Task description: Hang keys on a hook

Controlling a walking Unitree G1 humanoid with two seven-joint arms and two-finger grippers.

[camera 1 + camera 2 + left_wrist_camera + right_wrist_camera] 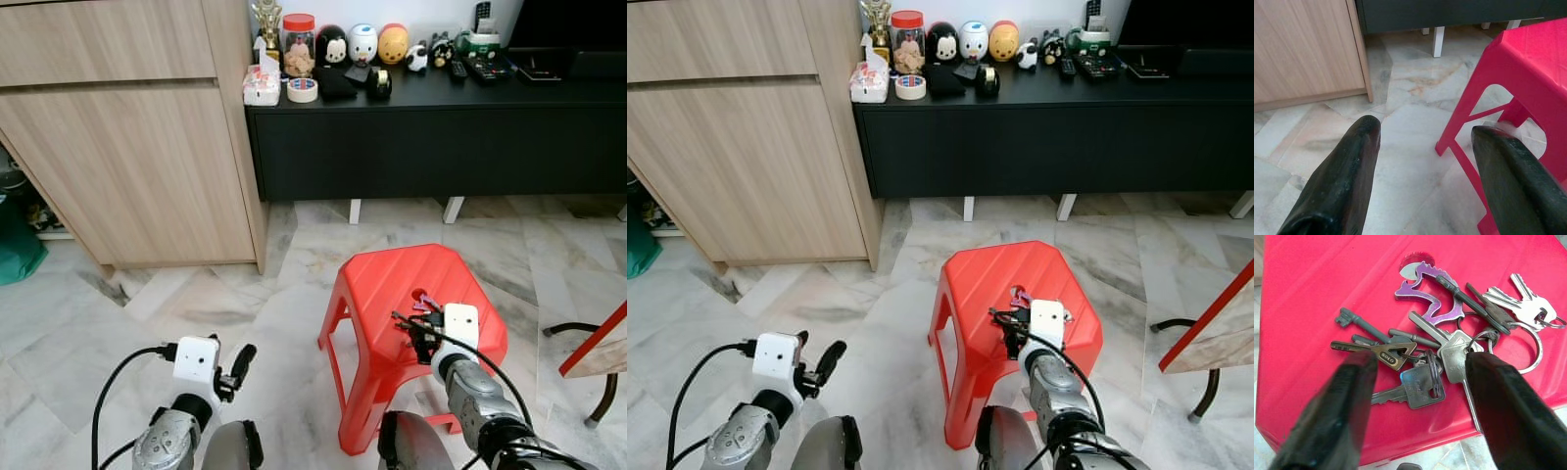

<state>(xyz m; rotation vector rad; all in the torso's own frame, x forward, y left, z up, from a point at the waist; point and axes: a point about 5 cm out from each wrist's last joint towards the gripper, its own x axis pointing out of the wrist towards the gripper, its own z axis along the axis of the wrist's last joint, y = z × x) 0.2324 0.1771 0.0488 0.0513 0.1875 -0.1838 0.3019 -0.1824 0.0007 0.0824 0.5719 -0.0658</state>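
A bunch of keys (1449, 347) lies on the top of a red plastic stool (392, 279), near the edge closest to the robot. The bunch holds several silver and dark keys on linked rings, together with a purple animal-shaped metal charm (1425, 293); one dark key reads "SOLO". The right gripper (1420, 401) is poised directly over the bunch with its two black fingers (1508, 406) spread wide, one on each side of the keys, and nothing is held between them; whether the tips touch the keys or the stool cannot be told. In the left eye view the same gripper (416, 328) sits at the stool's near right part. The left gripper (235, 367) hangs low over the marble floor (294, 245) beside the stool, its fingers (1347, 181) also wide apart and empty, pointing toward the stool's leg. Beyond the stool stands a long black cabinet (431, 137) carrying a row of small figurines (362, 44), a jar (298, 41), a roll of tape (303, 90) and remote controls (480, 67). A light wooden cupboard (137, 147) stands on the left.
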